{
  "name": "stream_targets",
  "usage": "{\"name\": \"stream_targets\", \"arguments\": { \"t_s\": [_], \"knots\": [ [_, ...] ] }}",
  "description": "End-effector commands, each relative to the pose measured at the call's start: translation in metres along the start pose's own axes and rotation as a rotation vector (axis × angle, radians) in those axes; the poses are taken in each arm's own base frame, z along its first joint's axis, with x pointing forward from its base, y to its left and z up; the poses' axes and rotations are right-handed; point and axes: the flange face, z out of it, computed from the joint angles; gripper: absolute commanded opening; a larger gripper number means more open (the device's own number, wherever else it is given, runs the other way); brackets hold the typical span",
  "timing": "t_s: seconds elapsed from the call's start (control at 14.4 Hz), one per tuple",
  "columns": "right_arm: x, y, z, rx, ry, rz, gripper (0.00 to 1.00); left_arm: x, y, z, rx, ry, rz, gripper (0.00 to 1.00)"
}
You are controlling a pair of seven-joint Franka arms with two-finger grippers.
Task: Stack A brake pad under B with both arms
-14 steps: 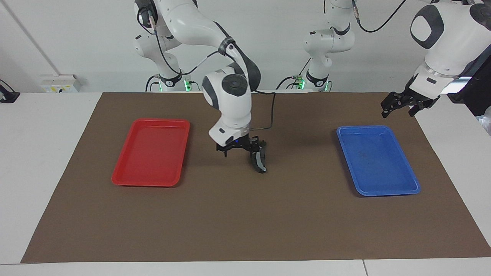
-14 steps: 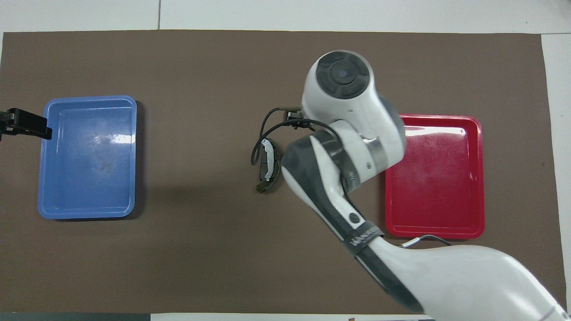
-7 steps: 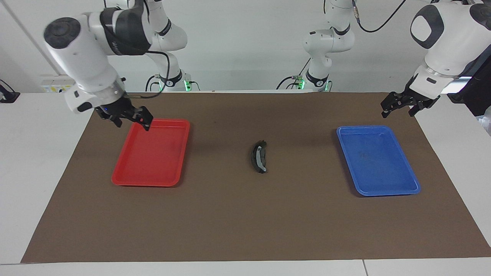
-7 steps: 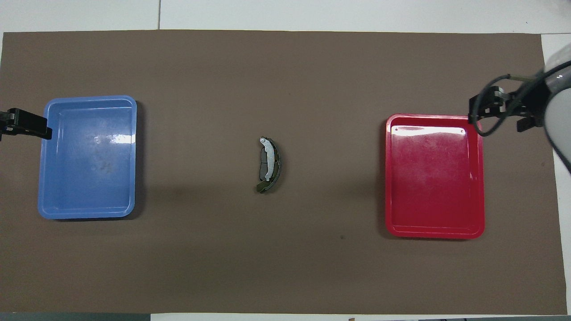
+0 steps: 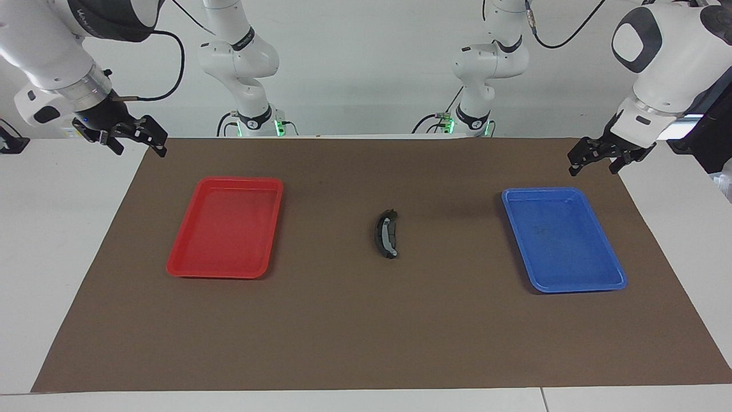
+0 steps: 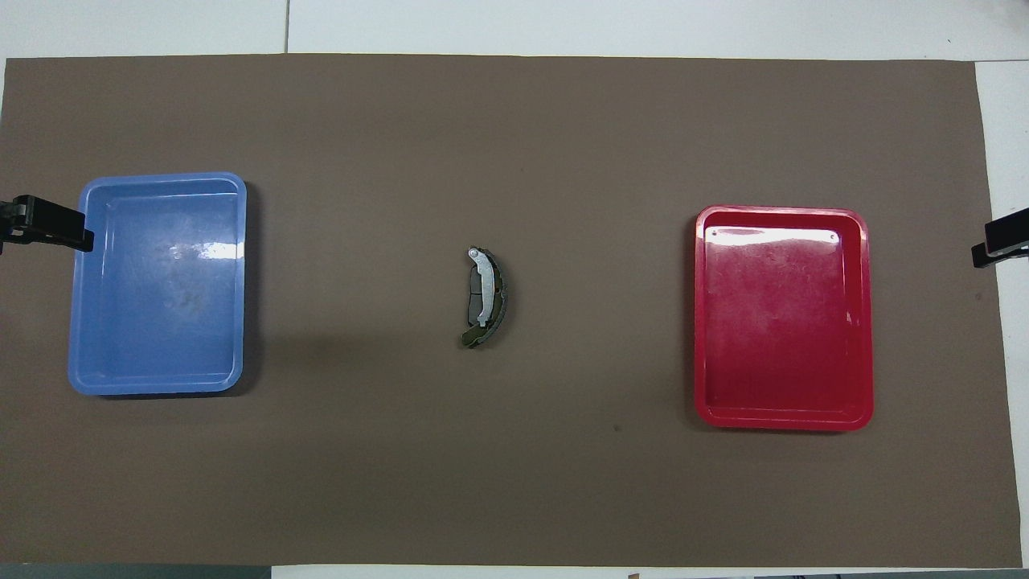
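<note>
The crescent brake pad B (image 5: 386,233) with its light grey strip lies on the middle of the brown mat; it also shows in the overhead view (image 6: 482,283). It rests on a darker piece, the short pad A (image 6: 473,304), which it mostly covers. No gripper touches them. My right gripper (image 5: 139,146) is open and empty, raised over the mat's corner at the right arm's end, beside the red tray. My left gripper (image 5: 593,166) is open and empty, raised over the mat's edge beside the blue tray, where the arm waits.
A red tray (image 5: 229,181) lies toward the right arm's end and shows in the overhead view (image 6: 784,211). A blue tray (image 5: 563,191) lies toward the left arm's end and shows overhead (image 6: 161,177). Both hold nothing. White table surrounds the mat.
My right gripper let go of the crescent pad, then rose and drew back, from over the stack to the red tray's corner and on to the mat's corner. The pads and left arm stayed still.
</note>
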Motion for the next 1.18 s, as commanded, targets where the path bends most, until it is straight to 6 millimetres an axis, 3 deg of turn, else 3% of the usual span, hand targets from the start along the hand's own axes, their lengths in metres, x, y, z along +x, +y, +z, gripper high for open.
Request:
{"name": "stream_targets", "arguments": {
  "t_s": [0.0,1.11],
  "knots": [
    [-0.010,-0.012,-0.007,-0.043,0.021,-0.039,1.00,-0.009,-0.001,-0.002,0.009,-0.009,0.005,1.00],
    [-0.025,-0.012,-0.013,-0.029,0.069,-0.038,1.00,-0.009,-0.002,-0.002,0.007,-0.009,0.003,1.00]
  ]
}}
